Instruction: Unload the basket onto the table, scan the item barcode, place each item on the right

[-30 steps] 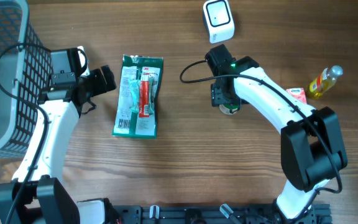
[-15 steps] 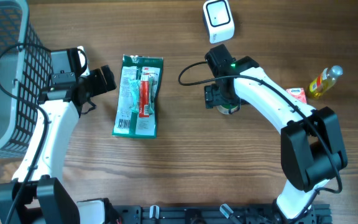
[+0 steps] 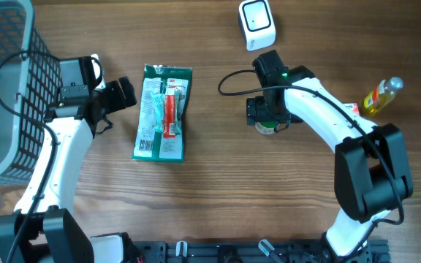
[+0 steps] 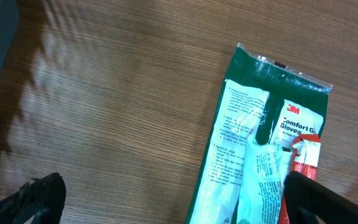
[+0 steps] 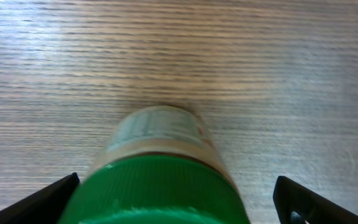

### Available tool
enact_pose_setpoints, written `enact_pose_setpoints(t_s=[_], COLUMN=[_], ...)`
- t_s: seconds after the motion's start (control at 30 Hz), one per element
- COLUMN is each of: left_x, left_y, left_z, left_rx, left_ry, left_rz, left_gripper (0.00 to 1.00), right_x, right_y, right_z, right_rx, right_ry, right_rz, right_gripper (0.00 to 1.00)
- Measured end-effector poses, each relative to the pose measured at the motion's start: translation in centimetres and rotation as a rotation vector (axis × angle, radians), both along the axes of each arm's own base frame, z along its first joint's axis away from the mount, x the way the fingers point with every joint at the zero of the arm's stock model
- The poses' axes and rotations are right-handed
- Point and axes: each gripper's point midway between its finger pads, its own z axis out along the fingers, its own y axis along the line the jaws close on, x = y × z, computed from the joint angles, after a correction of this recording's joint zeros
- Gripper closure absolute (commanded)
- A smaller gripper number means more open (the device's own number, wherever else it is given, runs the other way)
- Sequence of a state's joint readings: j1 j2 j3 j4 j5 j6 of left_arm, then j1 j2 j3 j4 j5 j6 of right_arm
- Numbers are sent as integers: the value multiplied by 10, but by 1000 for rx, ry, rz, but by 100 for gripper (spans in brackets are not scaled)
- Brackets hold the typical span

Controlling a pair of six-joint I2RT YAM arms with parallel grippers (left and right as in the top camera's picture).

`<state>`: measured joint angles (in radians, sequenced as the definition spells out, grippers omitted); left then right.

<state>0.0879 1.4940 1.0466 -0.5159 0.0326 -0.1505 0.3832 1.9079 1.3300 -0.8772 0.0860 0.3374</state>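
**A:** Which step is in hand?

**B:** The pick-up, I'd judge. Big to small, there's the wooden desk (image 3: pixel 218 208) and the grey basket (image 3: pixel 6 88) at its left edge. The green glove pack (image 3: pixel 163 113) lies flat mid-desk and the white scanner (image 3: pixel 257 23) sits at the far edge. A yellow bottle (image 3: pixel 382 95) lies off to the right, well apart. Then there's the little green-lidded jar (image 5: pixel 160 140), near the scanner on the robot's side of it. The right pincer (image 5: pixel 176 199) hangs over that jar, so I take it for the item.

**A:** Is it gripped?

**B:** No. The right wrist view shows the fingers spread wide, one on either side of the lid. One is just beside the lid's edge and the other is apart from it, with bare wood between. The jar seems to stand upright on the desk, lid towards the camera.

**A:** And the other arm?

**B:** The left pincer (image 3: pixel 126 93) gapes wide too and holds nothing. It sits just beside the glove pack's left edge.

**A:** What does the next move call for?

**B:** Closing squarely on the jar, lifting it, and carrying it the short way to the scanner. The barcode then has to face the scanner's window. No barcode shows on the label from here, so I cannot tell which side to turn. A round body may also twist in the fingers.
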Motion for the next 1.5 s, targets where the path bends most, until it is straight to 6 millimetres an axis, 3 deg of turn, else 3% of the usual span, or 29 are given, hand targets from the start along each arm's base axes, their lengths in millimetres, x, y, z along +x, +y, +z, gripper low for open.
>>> enact_pose_setpoints(t_s=[0.13,0.4,0.57,0.87,1.0,1.5], left_x=[0,0,0,0,0,0], left_y=[0,0,0,0,0,0], left_z=[0,0,0,0,0,0], left_rx=[0,0,0,0,0,0], left_ry=[0,0,0,0,0,0], left_rz=[0,0,0,0,0,0], left_gripper=[0,0,0,0,0,0], right_x=[-1,-1,-1,0,2,2], right_y=[4,5,4,4,4,4], right_z=[0,0,0,0,0,0], right_rx=[18,25,18,8,6,12], right_ry=[5,8,6,4,-2,-6], right_rz=[12,10,5,78,106,49], right_gripper=[19,20,32,31,23,22])
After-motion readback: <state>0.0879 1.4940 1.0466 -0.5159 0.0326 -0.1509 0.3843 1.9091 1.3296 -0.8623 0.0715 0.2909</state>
